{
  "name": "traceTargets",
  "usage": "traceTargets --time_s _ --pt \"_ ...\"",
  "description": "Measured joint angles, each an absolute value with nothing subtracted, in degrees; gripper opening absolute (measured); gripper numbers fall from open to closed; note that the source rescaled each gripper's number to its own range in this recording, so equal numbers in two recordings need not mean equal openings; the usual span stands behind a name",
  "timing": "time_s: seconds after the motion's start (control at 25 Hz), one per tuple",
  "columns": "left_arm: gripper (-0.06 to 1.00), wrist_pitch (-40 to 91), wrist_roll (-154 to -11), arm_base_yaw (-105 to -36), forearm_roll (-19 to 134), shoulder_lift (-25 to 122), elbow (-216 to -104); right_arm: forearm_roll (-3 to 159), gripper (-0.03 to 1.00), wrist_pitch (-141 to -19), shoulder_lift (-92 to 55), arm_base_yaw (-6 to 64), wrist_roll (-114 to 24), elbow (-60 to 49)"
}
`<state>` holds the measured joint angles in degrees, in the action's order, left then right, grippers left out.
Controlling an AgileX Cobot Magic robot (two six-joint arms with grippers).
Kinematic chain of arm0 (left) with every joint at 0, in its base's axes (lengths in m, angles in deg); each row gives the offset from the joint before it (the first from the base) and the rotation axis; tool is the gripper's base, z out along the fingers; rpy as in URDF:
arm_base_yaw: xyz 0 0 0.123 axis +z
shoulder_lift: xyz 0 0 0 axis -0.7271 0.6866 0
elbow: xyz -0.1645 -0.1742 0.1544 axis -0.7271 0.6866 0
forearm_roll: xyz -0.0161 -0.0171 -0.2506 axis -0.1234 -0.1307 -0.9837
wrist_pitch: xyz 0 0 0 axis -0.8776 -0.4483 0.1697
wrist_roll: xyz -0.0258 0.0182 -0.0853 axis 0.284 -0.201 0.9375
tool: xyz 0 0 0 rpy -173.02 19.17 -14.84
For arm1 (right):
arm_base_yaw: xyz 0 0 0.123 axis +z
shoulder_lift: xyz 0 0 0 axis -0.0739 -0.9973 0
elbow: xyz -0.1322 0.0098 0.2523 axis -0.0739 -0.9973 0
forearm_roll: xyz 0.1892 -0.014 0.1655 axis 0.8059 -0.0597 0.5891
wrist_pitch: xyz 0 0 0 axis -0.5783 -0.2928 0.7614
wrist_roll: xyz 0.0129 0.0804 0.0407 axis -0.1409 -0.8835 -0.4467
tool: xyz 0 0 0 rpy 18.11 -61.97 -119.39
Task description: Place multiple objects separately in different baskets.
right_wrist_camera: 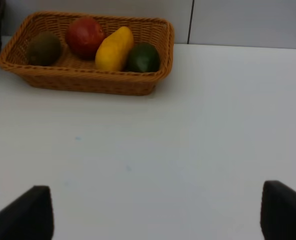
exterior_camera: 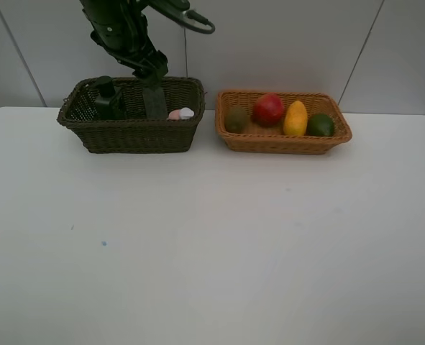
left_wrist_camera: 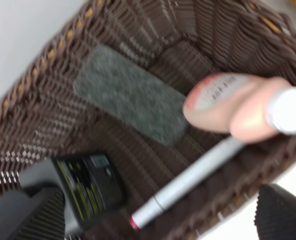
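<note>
The dark olive-brown basket (exterior_camera: 133,134) holds the dark green pump bottle (exterior_camera: 106,98) and the small pink bottle (exterior_camera: 181,113). My left gripper (exterior_camera: 154,106) hangs open and empty above it. The left wrist view shows its fingers (left_wrist_camera: 35,215) spread above the basket floor, over the grey eraser block (left_wrist_camera: 130,97), pink bottle (left_wrist_camera: 228,107), white marker (left_wrist_camera: 188,182) and pump bottle (left_wrist_camera: 90,187). The orange-tan basket (exterior_camera: 284,143) holds the kiwi (exterior_camera: 236,119), pomegranate (exterior_camera: 268,109), mango (exterior_camera: 295,118) and lime (exterior_camera: 321,125). My right gripper (right_wrist_camera: 158,215) is open and empty over the table, well in front of this basket (right_wrist_camera: 87,82).
Both baskets stand side by side at the far edge of the white table (exterior_camera: 212,244), close to the wall behind them. A narrow gap separates them. The left arm (exterior_camera: 122,36) comes down from above the dark basket.
</note>
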<state>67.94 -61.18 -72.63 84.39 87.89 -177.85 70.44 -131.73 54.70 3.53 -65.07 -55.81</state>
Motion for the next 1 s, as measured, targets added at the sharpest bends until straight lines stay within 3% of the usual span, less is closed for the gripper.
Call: traceTargets --time_s 0.64,1.0 --pt "1.0 68.0 -56.1 -72.6 82.4 56.0 -143.5 70.4 1.0 -131.7 54.7 3.5 -65.1 -55.8" --pt "1.0 73.4 -55.4 -72.6 78.5 35.8 -130.6 70.4 1.0 -131.7 54.7 3.5 -65.1 -55.8"
